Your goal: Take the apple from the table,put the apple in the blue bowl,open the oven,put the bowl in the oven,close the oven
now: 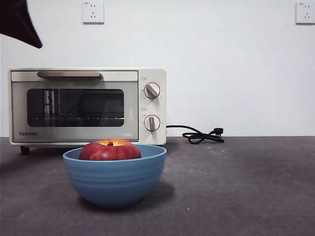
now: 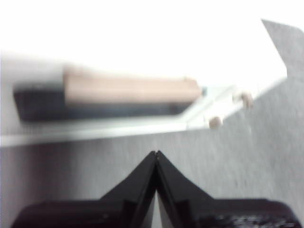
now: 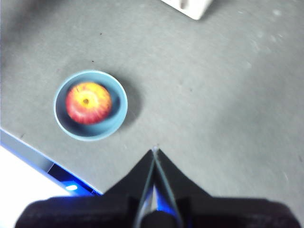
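Note:
The dark red apple (image 1: 110,150) rests inside the blue bowl (image 1: 115,179), which stands on the table (image 1: 246,187) in front of the oven (image 1: 87,105). The oven door is closed, its beige handle (image 1: 69,75) across the top. My left gripper (image 2: 156,153) is shut and empty, hovering above and in front of the oven handle (image 2: 130,90); it shows as a black tip (image 1: 19,22) at the front view's top left corner. My right gripper (image 3: 155,150) is shut and empty, high over the table, looking down at the bowl (image 3: 90,105) and the apple (image 3: 88,102).
The oven's black cord and plug (image 1: 202,135) lie on the table to the right of the oven. Two knobs (image 1: 152,91) sit on the oven's right side. A white wall stands behind. The table's near edge (image 3: 28,152) shows in the right wrist view.

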Robot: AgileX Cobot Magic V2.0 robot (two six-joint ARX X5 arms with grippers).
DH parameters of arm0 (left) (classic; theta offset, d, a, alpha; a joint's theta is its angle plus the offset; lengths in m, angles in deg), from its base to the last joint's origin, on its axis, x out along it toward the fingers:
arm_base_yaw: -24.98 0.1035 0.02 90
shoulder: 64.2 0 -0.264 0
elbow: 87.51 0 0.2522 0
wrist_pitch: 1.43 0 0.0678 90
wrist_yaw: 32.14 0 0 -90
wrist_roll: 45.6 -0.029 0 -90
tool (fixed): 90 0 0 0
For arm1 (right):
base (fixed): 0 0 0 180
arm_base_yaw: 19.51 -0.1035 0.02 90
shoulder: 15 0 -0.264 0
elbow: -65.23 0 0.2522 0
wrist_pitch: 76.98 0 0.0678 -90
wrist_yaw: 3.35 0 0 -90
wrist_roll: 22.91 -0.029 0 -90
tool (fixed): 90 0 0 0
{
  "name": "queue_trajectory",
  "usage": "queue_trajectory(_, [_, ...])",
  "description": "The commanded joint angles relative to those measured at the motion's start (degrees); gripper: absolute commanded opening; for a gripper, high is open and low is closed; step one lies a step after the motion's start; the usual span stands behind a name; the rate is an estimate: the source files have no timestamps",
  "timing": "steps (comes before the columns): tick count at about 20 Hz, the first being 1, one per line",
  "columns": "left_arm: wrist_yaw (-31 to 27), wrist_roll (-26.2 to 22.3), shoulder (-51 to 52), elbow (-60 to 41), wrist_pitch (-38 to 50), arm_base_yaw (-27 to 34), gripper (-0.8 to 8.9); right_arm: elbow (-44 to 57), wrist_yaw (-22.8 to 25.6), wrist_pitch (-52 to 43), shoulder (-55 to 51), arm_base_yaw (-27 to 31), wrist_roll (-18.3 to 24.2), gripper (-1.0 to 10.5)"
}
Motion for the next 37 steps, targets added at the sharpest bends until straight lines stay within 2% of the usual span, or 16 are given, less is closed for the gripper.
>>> queue_trajectory(1, [0.4, -0.6, -4.6, 4.5, 0.3, -0.2, -0.05, 7.9, 2.9, 0.3, -6.6, -0.1, -4.4, 0.0])
queue_trajectory(5, [2.2, 0.3, -11.5, 11.0, 0.3, -0.1, -0.05, 23.3, 3.7, -2.1, -20.5, -0.1, -11.8, 0.0])
queue_trajectory(7, [2.1, 1.0, -13.5, 12.1, 1.1, -0.1, -0.05, 29.4, 3.3, -4.3, -26.5, -0.1, -14.1, 0.0])
queue_trajectory(12, [-0.4, 1.0, -17.6, 12.1, 2.1, -0.1, -0.05, 38.6, 2.9, -7.1, -35.8, -0.1, -20.6, 0.0])
queue_trajectory(18, [-0.5, 0.5, -20.9, 12.1, -0.2, -0.1, -0.05, 39.8, 1.4, -7.3, -37.2, -0.1, -20.9, 0.0])
queue_trajectory(21, [-0.5, -1.4, -20.9, 12.1, -3.3, -0.2, -0.05, 39.8, 1.7, -7.9, -37.2, -0.1, -20.8, 0.0])
queue_trajectory(26, [-6.2, -5.2, -20.9, 12.1, -10.6, -0.3, -0.05, 39.8, 3.4, -10.3, -37.2, -0.1, -20.2, 0.0])
queue_trajectory(31, [-9.3, -7.5, -20.4, 12.1, -15.1, -0.3, -0.05, 39.8, 3.4, -11.7, -37.2, -0.1, -19.1, 0.0])
queue_trajectory(37, [-9.9, -9.0, -16.4, 12.0, -16.1, -0.3, -0.05, 39.8, 3.4, -11.7, -37.2, -0.1, -19.1, 0.0])
